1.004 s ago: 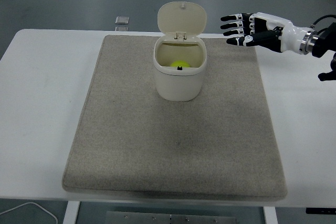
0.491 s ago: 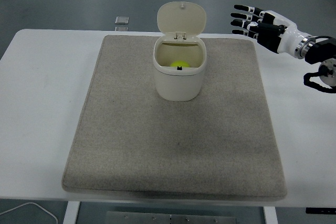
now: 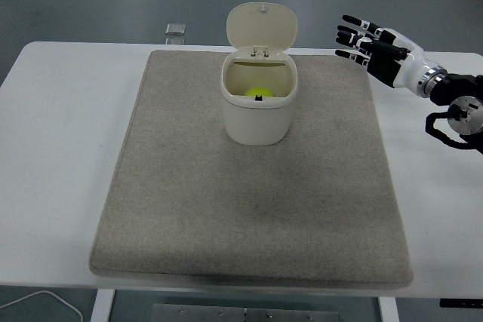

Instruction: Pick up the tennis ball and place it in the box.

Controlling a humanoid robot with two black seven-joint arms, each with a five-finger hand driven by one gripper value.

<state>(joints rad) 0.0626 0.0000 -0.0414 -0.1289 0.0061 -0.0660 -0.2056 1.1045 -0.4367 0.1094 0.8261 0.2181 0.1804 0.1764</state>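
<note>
A yellow-green tennis ball (image 3: 257, 92) lies inside the cream box (image 3: 256, 116), a small bin standing on the grey mat with its hinged lid (image 3: 262, 27) flipped up at the back. My right hand (image 3: 361, 38) is open with fingers spread and holds nothing. It hovers at the mat's far right corner, well to the right of the box. The left arm is out of view.
The grey mat (image 3: 249, 209) covers most of the white table (image 3: 53, 141). A small grey metal block (image 3: 175, 29) lies at the table's far edge, left of the box. A white cable (image 3: 45, 299) shows below the table's near left edge.
My right hand has drawn back to the right, away from the box, and turned so its spread fingers point up and left. The ball stays in the box.
</note>
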